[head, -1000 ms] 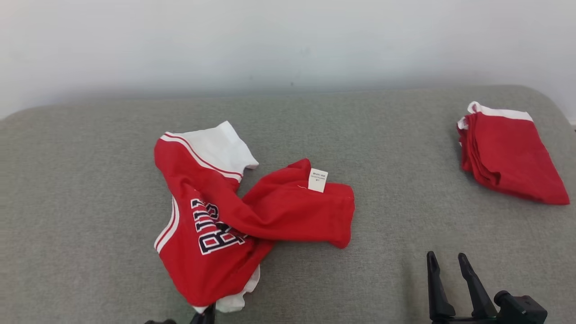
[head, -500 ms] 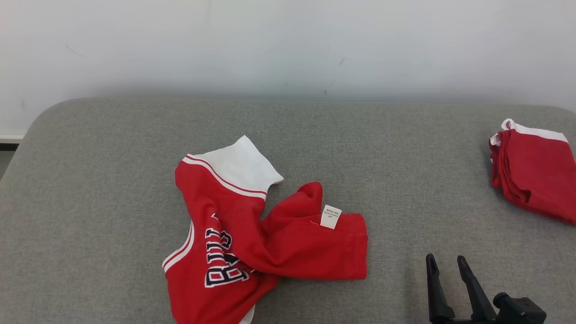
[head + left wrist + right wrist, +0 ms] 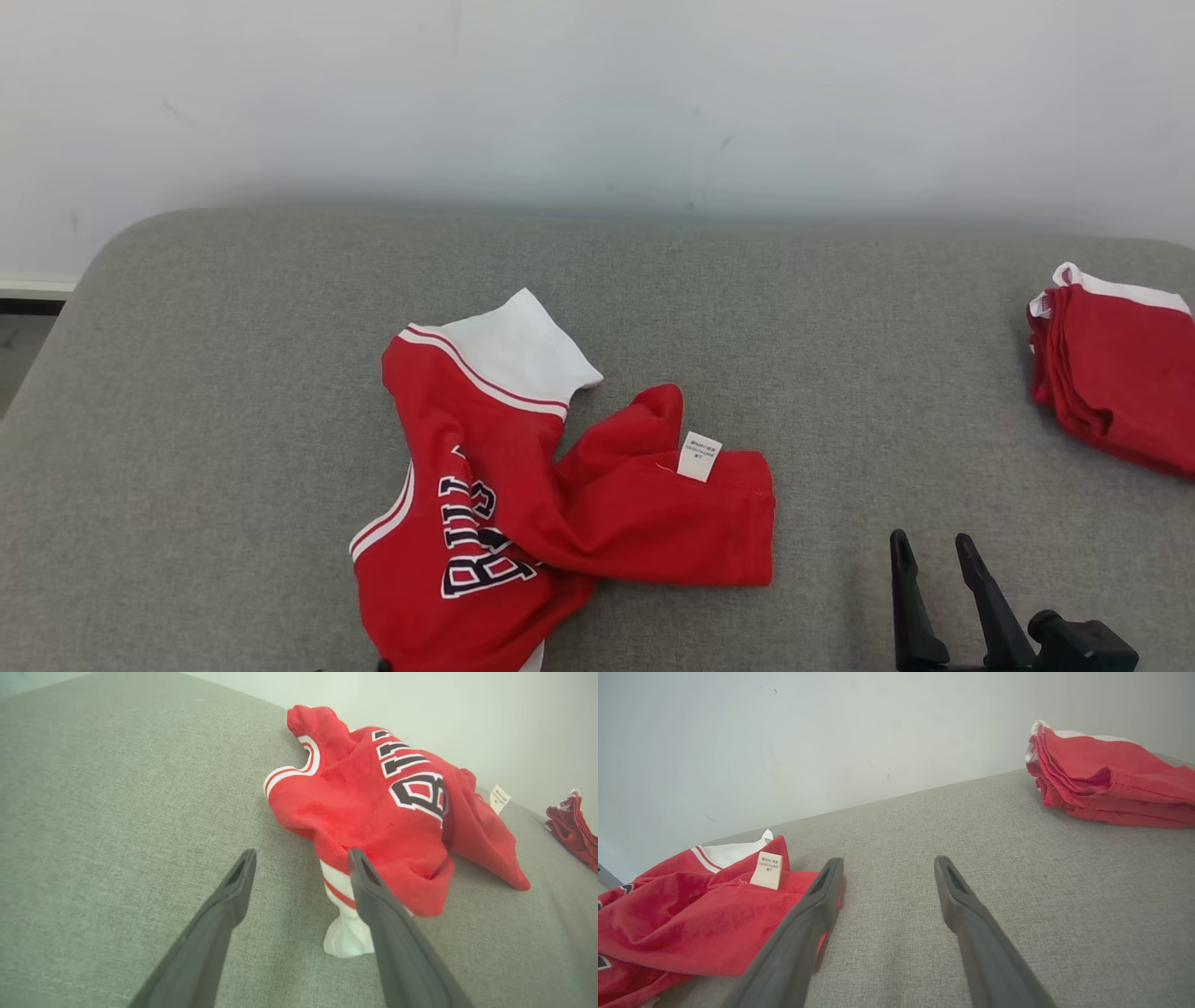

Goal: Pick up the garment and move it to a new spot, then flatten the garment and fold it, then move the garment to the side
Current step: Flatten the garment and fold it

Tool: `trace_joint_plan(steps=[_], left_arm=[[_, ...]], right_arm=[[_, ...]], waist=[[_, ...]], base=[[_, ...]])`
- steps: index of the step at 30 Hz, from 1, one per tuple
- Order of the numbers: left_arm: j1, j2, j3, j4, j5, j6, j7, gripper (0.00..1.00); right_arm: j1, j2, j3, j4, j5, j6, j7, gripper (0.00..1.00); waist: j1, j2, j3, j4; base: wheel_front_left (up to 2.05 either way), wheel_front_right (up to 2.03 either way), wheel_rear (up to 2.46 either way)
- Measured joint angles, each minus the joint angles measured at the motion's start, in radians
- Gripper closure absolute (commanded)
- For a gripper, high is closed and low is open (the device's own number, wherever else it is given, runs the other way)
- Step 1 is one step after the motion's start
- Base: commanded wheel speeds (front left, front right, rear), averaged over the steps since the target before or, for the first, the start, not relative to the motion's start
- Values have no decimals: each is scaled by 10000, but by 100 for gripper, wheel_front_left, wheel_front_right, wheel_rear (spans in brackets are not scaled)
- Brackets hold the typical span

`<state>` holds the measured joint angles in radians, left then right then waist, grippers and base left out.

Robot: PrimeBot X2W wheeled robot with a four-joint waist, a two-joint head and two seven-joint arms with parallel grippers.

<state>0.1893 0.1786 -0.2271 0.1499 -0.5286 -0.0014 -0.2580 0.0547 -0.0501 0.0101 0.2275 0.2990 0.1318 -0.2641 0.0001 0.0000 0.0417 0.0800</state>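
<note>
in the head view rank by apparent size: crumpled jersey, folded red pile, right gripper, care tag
1. crumpled jersey
2. folded red pile and right gripper look alike; pile is cropped, gripper nearer the camera
3. care tag

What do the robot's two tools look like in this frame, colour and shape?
The left tool and right tool look alike: two long, matte dark grey fingers tapering to narrow tips, each with a slot-like recess near the tip. A black knobbed block sits at the right tool's base.
</note>
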Motion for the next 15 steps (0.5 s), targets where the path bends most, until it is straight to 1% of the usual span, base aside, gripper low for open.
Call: trace_joint_plan(steps=[4,8,12,15], left_arm=[[98,-370,936,-539,593,-265,-35,0],[-20,-656,1586,-871,1714,-527,-35,0],[-289,-974,2121,-901,2357,-798,-44,0],[-341,-1131,2339,-654,2560,-965,-44,0]], right_arm=[[1,2,-12,-23,-13,0,0,0],[-21,0,19,25,-44,0,0,0],[-118,-4,347,537,25,0,0,0],[-288,2,663,1135,115,0,0,0]], waist=[[0,-1,-30,81],[0,0,-43,166],[0,0,-161,241],[0,0,-245,290]], base=[[0,0,0],[0,0,0],[0,0,0],[0,0,0]])
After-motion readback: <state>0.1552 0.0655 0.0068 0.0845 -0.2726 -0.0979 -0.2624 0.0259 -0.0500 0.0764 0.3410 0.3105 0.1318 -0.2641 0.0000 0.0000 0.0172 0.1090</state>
